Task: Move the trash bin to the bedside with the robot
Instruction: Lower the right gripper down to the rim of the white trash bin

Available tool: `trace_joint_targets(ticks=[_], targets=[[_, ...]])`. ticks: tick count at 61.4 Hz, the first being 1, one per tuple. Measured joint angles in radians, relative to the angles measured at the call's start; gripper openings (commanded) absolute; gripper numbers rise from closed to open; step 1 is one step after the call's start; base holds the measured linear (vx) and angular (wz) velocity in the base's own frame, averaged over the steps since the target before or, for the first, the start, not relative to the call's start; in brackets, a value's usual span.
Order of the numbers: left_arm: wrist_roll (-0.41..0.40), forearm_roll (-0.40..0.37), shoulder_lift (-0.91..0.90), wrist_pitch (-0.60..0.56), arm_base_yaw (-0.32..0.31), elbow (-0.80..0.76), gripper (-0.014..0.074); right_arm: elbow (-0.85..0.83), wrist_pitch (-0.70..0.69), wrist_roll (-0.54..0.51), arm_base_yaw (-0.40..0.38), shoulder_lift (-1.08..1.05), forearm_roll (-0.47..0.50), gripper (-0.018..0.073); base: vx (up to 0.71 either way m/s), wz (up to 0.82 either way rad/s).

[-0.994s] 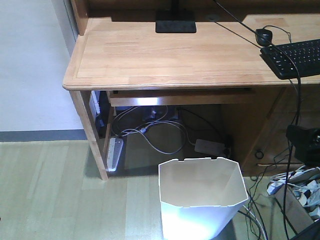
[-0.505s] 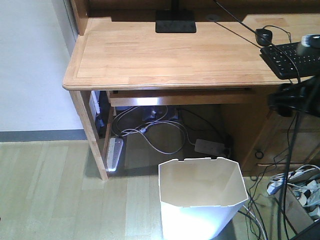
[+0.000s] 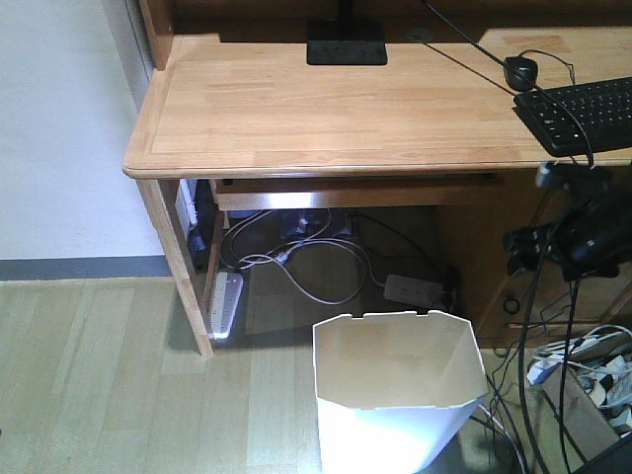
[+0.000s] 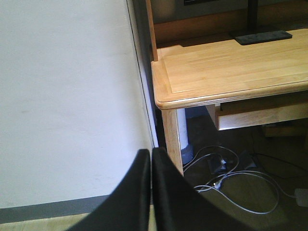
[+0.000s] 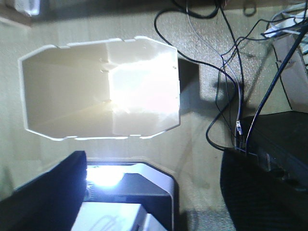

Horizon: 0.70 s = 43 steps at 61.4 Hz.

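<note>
Left hand (image 4: pixel 151 159) has its two black fingers pressed tight together, with nothing between them. It points from well back toward the white wall (image 4: pixel 67 96) and the corner of the tabletop. The right hand (image 3: pixel 568 242) is black and hangs in front of the desk, below the right end of the tabletop. It is open fairly wide.

One white plastic trash bin with a notched rim (image 3: pixel 400 395) stands on the floor in front of the desk. Nothing touches it.

One light wooden tabletop (image 3: pixel 326 109) holds one black keyboard (image 3: pixel 583 114) and one flat black stand (image 3: pixel 346 49). One white power strip (image 3: pixel 226 304) lies under it among many loose cables.

The pale green-brown wooden floor (image 3: pixel 99 375) meets the wall on the left.
</note>
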Motion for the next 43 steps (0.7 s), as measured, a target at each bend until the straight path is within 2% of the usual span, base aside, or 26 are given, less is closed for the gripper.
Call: trace_joint_targets(ticks=[17,43], targets=[[0.0,0.0,0.0,0.0,0.0,0.0,-0.0006,-0.01,-0.236,-0.073,0.0,0.279,0.015,0.0536,0.0,0.0],[0.0,0.0,0.0,0.0,0.0,0.0,-0.0006,-0.236,-0.259,-0.148,0.0,0.643,0.019,0.0597,0.0,0.0]])
